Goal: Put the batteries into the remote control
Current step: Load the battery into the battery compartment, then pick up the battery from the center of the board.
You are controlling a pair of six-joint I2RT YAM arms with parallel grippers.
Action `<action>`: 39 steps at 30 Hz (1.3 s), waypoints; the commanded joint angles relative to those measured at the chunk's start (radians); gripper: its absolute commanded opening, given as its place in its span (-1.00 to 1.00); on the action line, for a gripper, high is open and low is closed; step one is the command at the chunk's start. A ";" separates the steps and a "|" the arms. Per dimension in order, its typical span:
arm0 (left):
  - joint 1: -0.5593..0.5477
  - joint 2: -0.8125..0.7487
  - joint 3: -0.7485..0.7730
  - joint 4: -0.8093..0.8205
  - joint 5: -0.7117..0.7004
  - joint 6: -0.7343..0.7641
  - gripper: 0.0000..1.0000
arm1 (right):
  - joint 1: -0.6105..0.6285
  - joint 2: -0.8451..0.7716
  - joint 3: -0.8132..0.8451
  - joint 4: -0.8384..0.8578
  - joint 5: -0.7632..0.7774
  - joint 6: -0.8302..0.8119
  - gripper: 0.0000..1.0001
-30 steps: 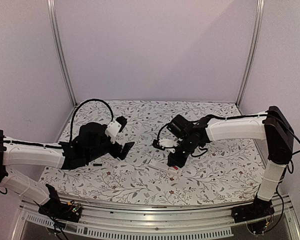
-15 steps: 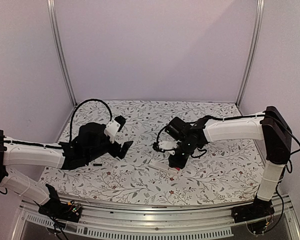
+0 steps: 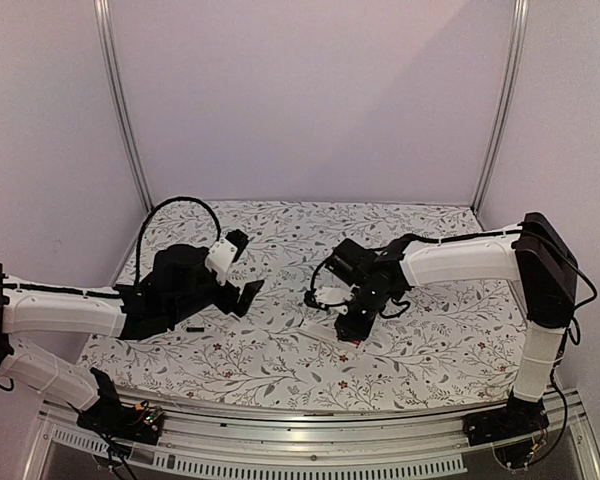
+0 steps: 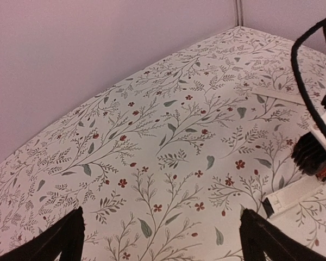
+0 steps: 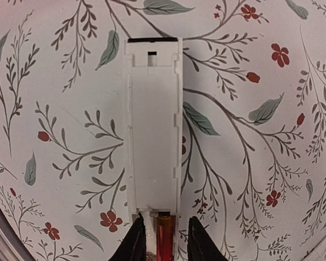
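Observation:
The white remote control [image 5: 152,125] lies flat on the floral cloth, its back side up and its black patch at the far end. A red battery [image 5: 164,239] lies in the open compartment at its near end. My right gripper [image 5: 167,239] hangs right over that end. Its fingers are a little apart, one on each side of the battery, with a small gap on both sides. In the top view the right gripper [image 3: 352,325] is at the remote's [image 3: 320,330] right end. My left gripper [image 3: 248,295] is wide open and empty, left of the remote [image 4: 293,196]. No second battery shows.
A thin flat white cover strip [image 4: 277,97] lies on the cloth beyond the right gripper. A small black piece [image 3: 193,329] lies beside the left arm. Metal posts and lilac walls close off the back and sides of the table [image 3: 420,360].
My right gripper has shifted slightly left and lower over the remote's end. My left gripper has drifted a little to the left. The remote has not moved.

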State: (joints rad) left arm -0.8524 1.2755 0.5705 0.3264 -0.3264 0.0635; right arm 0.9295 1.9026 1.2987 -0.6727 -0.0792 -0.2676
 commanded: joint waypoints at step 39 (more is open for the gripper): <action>0.133 -0.437 0.268 -0.907 -0.317 -0.402 0.93 | -0.188 -0.417 -0.134 0.348 -0.195 0.181 0.98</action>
State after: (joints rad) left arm -0.7284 0.6510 0.6495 -0.0719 -0.5777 -0.3092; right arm 0.7475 1.5112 1.1980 -0.3573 -0.2489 -0.0940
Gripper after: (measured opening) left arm 0.957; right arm 0.989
